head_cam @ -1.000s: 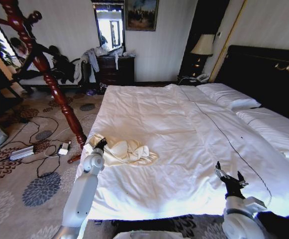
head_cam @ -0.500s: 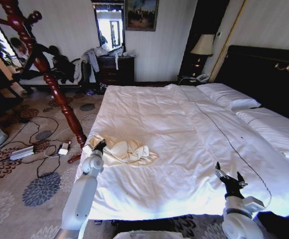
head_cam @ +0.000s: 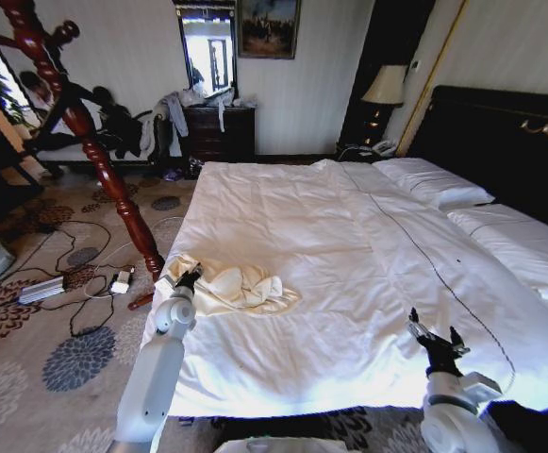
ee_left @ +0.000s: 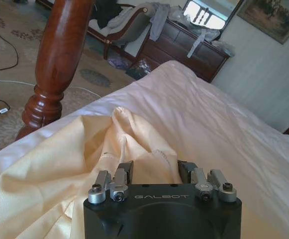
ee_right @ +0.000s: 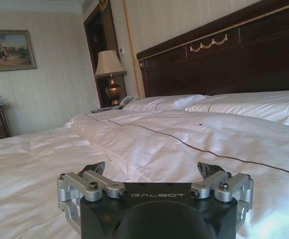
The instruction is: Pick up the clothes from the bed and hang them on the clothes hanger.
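A crumpled cream garment, the clothes (head_cam: 240, 285), lies on the white quilt of the bed (head_cam: 349, 236) near its left edge. My left gripper (head_cam: 190, 276) is at the garment's left end. In the left wrist view the gripper (ee_left: 154, 168) is open, its fingers (ee_left: 126, 168) down in the cream folds (ee_left: 59, 169) with cloth bunched between them. My right gripper (head_cam: 434, 334) waits open over the quilt at the near right, with nothing between its fingers (ee_right: 95, 168). The clothes hanger stands just left of the bed.
The clothes hanger's turned red wooden post (head_cam: 104, 160) rises from the carpet just left of the bed. Cables and a power strip (head_cam: 42, 289) lie on the floor. The black headboard (head_cam: 500, 142), pillows (head_cam: 434, 181), a lamp (head_cam: 384, 87) and a cluttered dresser (head_cam: 219, 127) stand beyond.
My left arm has sunk slightly, easing the gripper a little lower into the cream garment. The right arm and the garment have stayed put.
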Robot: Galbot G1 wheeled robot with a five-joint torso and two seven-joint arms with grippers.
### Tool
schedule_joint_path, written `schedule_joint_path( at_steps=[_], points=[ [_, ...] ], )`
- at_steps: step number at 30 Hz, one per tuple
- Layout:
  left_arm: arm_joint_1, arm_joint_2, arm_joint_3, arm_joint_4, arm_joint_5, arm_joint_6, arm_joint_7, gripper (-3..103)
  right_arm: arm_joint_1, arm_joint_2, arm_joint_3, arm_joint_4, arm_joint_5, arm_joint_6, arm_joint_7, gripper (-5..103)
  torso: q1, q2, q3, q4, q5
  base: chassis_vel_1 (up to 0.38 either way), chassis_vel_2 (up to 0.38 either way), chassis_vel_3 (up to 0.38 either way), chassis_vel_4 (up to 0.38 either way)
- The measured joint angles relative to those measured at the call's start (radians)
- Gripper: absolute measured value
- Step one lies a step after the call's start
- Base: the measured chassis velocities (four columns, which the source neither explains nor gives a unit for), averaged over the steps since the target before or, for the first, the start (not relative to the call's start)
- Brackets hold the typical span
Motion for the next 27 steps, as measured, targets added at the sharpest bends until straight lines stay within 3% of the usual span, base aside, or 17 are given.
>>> schedule_joint_path(
  at_steps=[6,11,27],
  points=[
    [0.034,-0.002,-0.012,-0.057,0.0,0.0,-0.003,43,-0.002,0.002,0.001,0.0,0.0,0.0,0.002,100,0.0,0.0,0.0,0.0,0.0,0.0,0.0,0.0,0.0],
    [0.075,0.002,-0.013,-0.101,0.011,0.001,-0.007,46,-0.004,0.001,0.004,0.001,0.0,0.0,0.005,100,0.0,0.0,0.0,0.0001,0.0,0.0,0.0,0.0,0.0],
    [0.033,-0.042,0.039,-0.054,0.007,0.01,-0.011,41,-0.008,0.013,0.003,0.003,-0.006,0.001,0.007,100,0.0,0.0,0.0,0.0,0.0,0.0,0.0,0.0,0.0]
  ],
)
